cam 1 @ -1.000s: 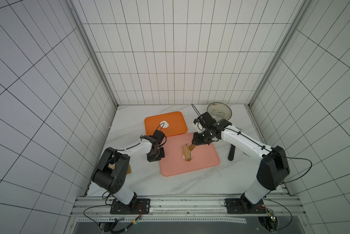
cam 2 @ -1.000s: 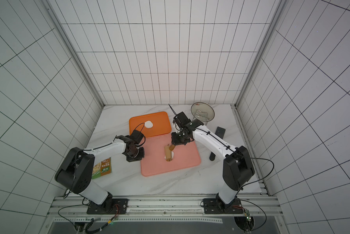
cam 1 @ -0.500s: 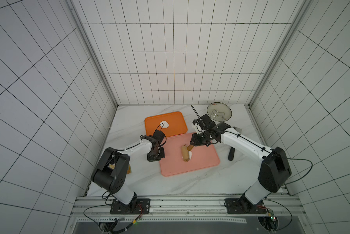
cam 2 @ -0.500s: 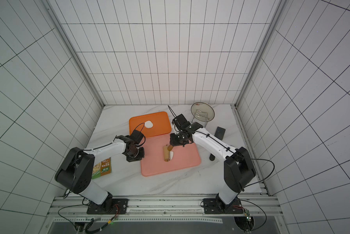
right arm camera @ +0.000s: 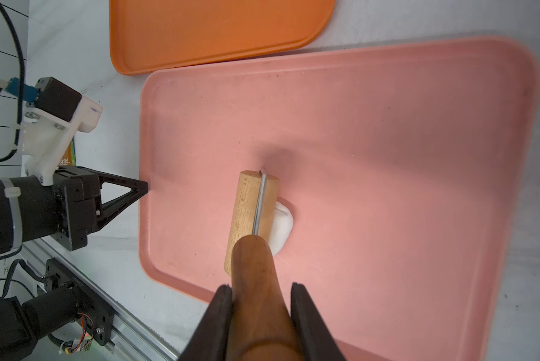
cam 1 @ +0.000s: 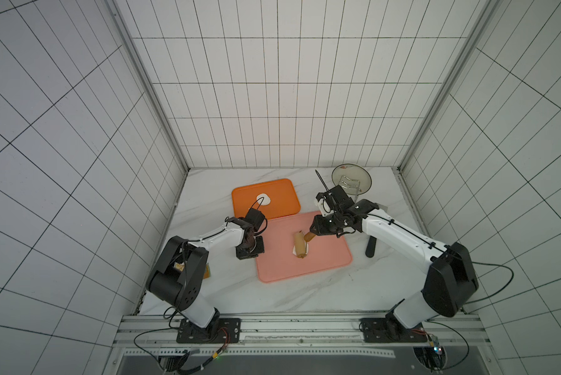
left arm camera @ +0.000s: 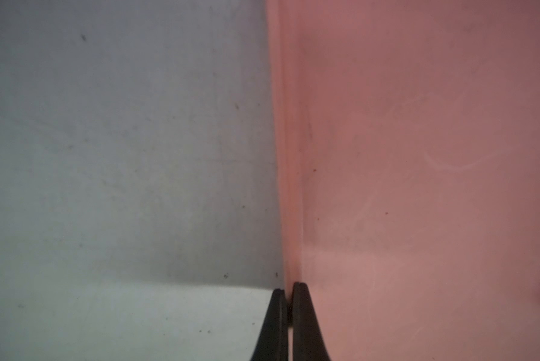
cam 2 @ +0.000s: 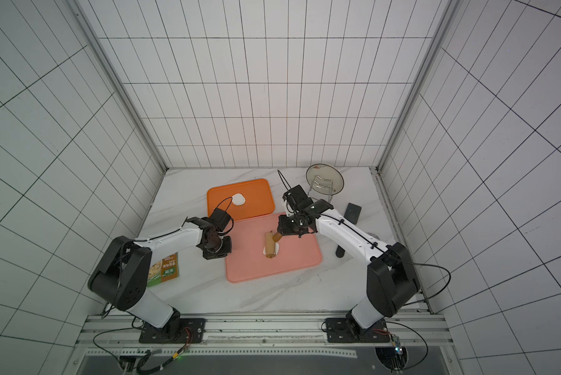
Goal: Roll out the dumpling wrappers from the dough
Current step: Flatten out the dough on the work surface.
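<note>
Starting at the left of the marble table (cam 1: 305,293), we see a green and orange packet (cam 2: 165,268) lying flat beside the left arm's base. Next comes the left gripper (left arm camera: 289,295), low over the table, its jaws pinched together on the near-left rim of the pink tray (cam 1: 332,266). Behind it sits the orange tray (cam 1: 284,194), which carries a small white piece (cam 1: 263,199); we cannot tell whether that piece is a flat disc or a lump. The orange tray's front edge lies just beside the pink tray's back edge. On the pink tray, about mid-floor, the roller (right arm camera: 250,218) lies with its pale wooden barrel on the dough (right arm camera: 283,226), a soft white lump that bulges out from under one side of the barrel. A thin metal bar runs along the barrel up to the roller's dark brown handle. The right gripper (right arm camera: 261,289) clamps that handle between its two fingers, the jaws standing partly apart around it. Further right, a round glass lid (cam 1: 351,181) leans in a wire rack near the back wall. A flat dark slab (cam 2: 352,212) and a black handle (cam 1: 370,248) lie on the table beyond the pink tray's right edge.
</note>
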You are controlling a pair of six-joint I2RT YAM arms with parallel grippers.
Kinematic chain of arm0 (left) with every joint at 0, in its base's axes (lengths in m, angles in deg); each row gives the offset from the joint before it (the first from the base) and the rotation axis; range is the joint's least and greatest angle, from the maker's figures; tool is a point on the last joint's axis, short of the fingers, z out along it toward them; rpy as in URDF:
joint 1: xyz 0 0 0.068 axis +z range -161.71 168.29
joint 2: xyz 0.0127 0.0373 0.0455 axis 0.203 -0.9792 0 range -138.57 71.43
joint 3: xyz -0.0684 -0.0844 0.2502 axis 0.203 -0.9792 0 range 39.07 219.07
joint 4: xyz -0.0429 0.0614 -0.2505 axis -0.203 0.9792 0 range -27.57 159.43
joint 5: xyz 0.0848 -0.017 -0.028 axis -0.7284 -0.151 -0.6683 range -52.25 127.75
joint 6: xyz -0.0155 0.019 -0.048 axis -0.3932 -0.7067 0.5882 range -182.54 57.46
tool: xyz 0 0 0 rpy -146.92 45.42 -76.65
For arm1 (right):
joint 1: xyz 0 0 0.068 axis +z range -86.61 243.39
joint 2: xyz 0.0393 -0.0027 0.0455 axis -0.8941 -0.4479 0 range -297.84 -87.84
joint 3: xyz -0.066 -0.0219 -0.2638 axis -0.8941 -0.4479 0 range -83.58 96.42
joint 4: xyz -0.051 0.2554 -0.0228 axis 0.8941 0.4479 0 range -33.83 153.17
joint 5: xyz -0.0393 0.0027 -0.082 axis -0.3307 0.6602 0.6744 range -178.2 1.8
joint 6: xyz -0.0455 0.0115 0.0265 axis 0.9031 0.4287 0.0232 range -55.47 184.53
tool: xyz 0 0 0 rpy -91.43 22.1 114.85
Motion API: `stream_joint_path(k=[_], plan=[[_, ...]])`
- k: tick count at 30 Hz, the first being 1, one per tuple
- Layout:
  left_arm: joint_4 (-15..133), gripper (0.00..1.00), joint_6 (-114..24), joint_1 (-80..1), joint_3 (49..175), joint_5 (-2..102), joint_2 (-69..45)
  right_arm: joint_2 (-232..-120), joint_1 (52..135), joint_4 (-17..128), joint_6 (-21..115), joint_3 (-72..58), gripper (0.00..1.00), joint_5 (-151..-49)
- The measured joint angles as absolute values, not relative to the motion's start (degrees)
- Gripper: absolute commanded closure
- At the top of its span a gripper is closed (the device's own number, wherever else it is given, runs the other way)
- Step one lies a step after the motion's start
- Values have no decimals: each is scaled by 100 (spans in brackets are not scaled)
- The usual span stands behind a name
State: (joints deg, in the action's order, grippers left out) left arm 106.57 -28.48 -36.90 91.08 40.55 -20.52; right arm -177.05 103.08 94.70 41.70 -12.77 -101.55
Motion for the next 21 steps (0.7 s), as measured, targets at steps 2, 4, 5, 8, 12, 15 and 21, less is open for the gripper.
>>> stream_joint_path(k=[2, 4, 5, 8, 12, 15, 21], plan=[[10657, 100, -2848, -3690, 9108, 4055, -2052, -17640, 10294, 9428, 4163, -1358, 100, -10126], [10660, 100, -2848, -3690, 9108, 4053, -2052, -17574, 10290, 9378, 4154, -1437, 100, -10102], [10660, 100, -2848, -3690, 9108, 4053, -2052, -17541, 10288, 9358, 4150, -1472, 100, -10085], [10660, 100, -2848, -3693, 9108, 4053, -2052, -17463, 10279, 9332, 4130, -1548, 100, -10030], [10660, 100, -2848, -3693, 9108, 4053, -2049, -17342, 10238, 9306, 4104, -1660, 100, -9982], [10660, 100, -2848, -3693, 9108, 4051, -2049, -17314, 10207, 9317, 4093, -1675, 100, -9940], [10660, 100, -2848, -3708, 9108, 4029, -2049, -17283, 10185, 9323, 4091, -1703, 100, -9890]])
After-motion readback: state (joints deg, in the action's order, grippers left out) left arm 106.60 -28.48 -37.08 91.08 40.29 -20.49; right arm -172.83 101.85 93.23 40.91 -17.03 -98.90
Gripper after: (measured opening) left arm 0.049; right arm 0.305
